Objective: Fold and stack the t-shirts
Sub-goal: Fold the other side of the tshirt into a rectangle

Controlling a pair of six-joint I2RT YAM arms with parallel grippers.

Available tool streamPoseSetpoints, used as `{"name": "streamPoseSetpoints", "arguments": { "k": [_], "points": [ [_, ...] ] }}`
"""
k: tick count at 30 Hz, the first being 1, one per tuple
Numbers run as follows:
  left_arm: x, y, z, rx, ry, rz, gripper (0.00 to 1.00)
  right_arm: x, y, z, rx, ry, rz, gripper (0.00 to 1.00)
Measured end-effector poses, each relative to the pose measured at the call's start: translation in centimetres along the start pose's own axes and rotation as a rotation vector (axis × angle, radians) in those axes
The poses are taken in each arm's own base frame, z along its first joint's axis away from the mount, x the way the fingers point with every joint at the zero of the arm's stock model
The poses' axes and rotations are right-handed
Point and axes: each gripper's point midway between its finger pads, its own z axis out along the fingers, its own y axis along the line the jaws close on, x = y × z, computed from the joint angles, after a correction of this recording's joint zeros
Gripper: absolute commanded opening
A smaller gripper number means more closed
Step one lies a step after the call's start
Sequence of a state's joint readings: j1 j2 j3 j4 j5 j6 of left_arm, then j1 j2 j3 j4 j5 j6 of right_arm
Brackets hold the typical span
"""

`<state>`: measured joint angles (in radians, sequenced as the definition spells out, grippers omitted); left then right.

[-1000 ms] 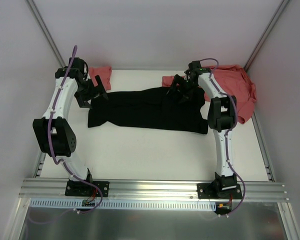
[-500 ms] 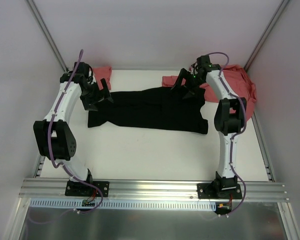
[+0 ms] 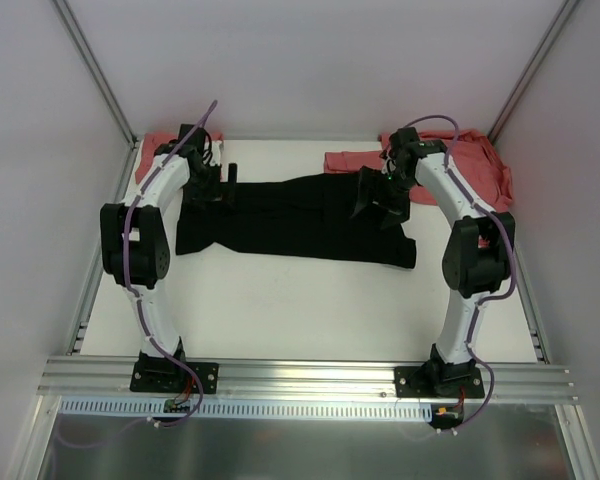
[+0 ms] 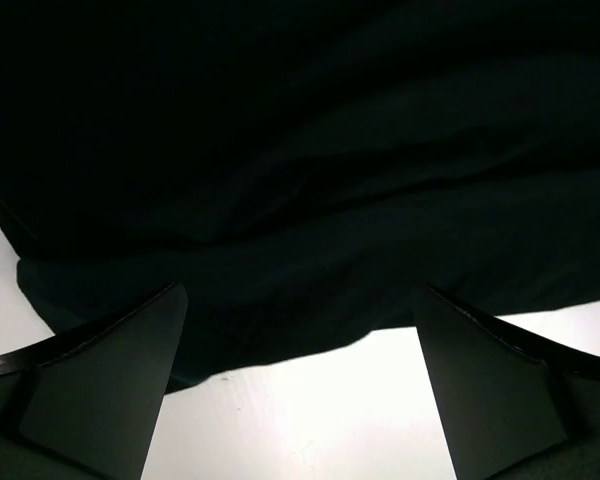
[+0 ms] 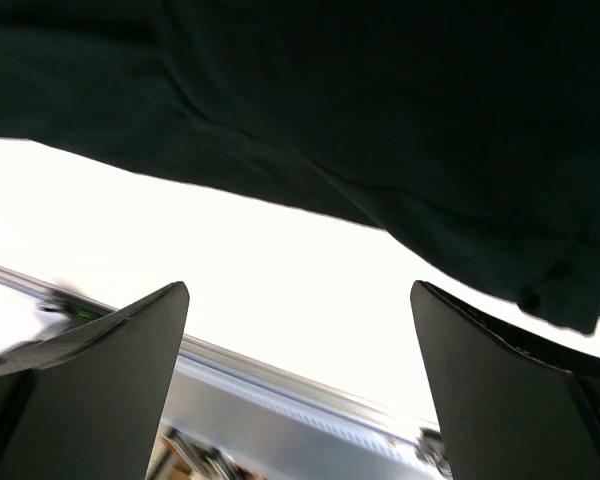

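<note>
jaws on our left gripper (image 4: 298, 300) and right gripper (image 5: 298, 292) are spread wide above the black t-shirt (image 3: 290, 220), 1 near each end.

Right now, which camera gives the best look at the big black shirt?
The top external view: it shows nearly all of the black t-shirt, lying spread across the table. The left wrist view shows only dark cloth and one edge up close; the right wrist view, just an edge and a corner.
</note>
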<state>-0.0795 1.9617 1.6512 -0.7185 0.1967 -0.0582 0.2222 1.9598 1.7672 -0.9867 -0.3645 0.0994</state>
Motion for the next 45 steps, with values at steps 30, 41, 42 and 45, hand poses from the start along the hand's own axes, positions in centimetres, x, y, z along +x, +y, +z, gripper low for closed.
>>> {"name": "streamPoseSetpoints", "arguments": {
  "k": [30,41,42,45],
  "points": [
    [2.1,3.4,1.6,-0.006,0.116,0.843,0.94,6.8,-4.3,1.2,0.160,0.195,-0.005,0.99],
    [0.1,6.9,4.4,-0.031,0.100,0.839,0.91,7.0,-4.0,-0.1,0.170,0.213,0.003,0.99],
    [0.3,7.1,4.6,-0.027,0.107,0.832,0.92,6.7,-3.8,-0.3,0.168,0.204,0.000,0.99],
    [0.8,7.7,5.2,-0.005,0.120,0.812,0.92,5.9,-3.1,-1.1,0.158,0.178,-0.008,0.99]
  ]
}}
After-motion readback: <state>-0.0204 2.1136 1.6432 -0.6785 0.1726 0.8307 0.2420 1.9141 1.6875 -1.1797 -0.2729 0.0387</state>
